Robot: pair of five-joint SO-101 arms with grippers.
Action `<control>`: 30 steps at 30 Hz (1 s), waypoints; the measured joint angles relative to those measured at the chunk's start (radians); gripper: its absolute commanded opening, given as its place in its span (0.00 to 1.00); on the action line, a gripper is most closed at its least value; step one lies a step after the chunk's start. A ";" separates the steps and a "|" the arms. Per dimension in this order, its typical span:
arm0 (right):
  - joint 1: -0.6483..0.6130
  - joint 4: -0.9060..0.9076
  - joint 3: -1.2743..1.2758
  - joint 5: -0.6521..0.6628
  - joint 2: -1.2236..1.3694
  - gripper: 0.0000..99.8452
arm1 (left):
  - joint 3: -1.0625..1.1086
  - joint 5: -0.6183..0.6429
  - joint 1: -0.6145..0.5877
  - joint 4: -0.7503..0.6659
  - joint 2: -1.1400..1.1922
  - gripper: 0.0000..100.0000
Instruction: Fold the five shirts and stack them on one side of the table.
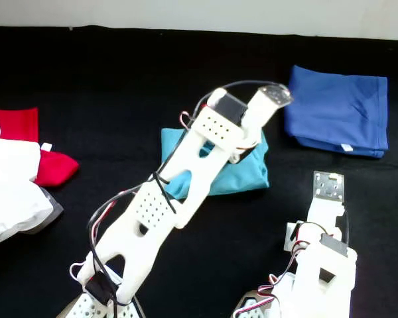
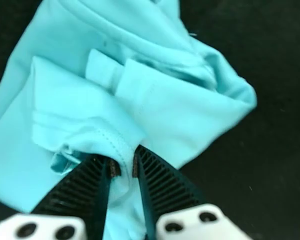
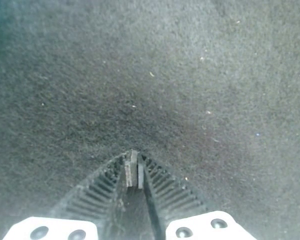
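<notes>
Midway down the black table (image 1: 119, 79), the turquoise shirt (image 1: 242, 173) lies loosely bundled at the centre, with the left gripper (image 2: 123, 162) pinched shut on a stitched fold of it. The ribbed jaws bite a thin ridge of fabric near a hem, and the rest of the shirt spreads away in soft creases.

We judge the cloth to be light, limp and a little slick. It will sag and unfold from any single pinch, so a grip on a doubled edge or seam, where several layers bunch, should carry it best. A bite this shallow may slip if the shirt drags on the tablecloth.

The left arm (image 1: 166, 205) stretches long and low from the near edge, reaching diagonally to the middle of the table with its wrist bent down over the shirt. The right arm (image 1: 322, 265) sits drawn back at the near right. The right gripper (image 3: 133, 172) is clenched on nothing, its tips together above bare black cloth.

A blue shirt (image 1: 338, 109) rests folded flat at the far right, near the turquoise one but apart from it. At the left edge a red shirt (image 1: 26, 142) lies partly under a white shirt (image 1: 10, 185), with a sliver of grey cloth (image 1: 50, 209) beneath, which may be the fifth. From this we take it that one shirt is folded and the pile at the left waits its turn.
</notes>
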 measured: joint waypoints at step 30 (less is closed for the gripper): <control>0.000 0.000 0.000 0.000 0.000 0.01 | -0.160 0.000 0.060 -0.095 0.049 0.17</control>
